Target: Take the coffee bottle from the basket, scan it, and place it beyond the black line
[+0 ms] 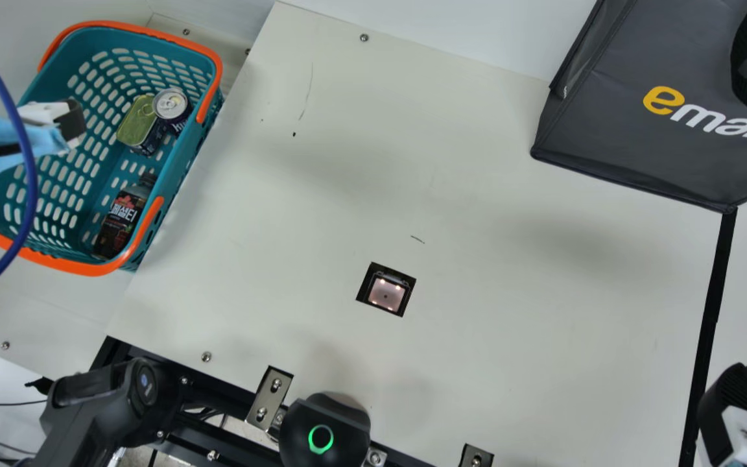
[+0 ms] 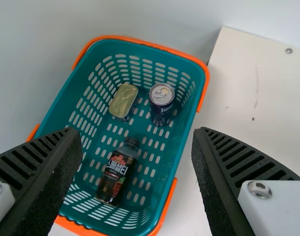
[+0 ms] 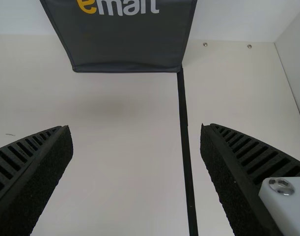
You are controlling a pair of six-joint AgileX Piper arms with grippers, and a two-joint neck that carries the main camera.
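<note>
One cream table (image 1: 477,363): cut off at the right of the main view.
Dark bag (image 1: 626,130): on the table's far side, its top and right cropped in the main view.
Teal basket (image 1: 185,165): far left; a blue cable (image 1: 28,162) crosses it in the main view, hiding some wall.
Left gripper (image 1: 56,118): above the basket, fingers spread wide, nothing between them; partly behind blue wrapping in the main view.
Right gripper (image 1: 740,402): cropped at the main view's edge, near the black line (image 1: 714,305); fingers wide apart, empty.
Coffee bottle (image 1: 120,220): lying in the basket, apart from the cans.
Drink can (image 1: 171,104): upright in the basket.
Flat tin (image 1: 137,122): near the drink can; whether they touch is unclear.
Scanner window (image 1: 386,292): lit, set into the table.
</note>
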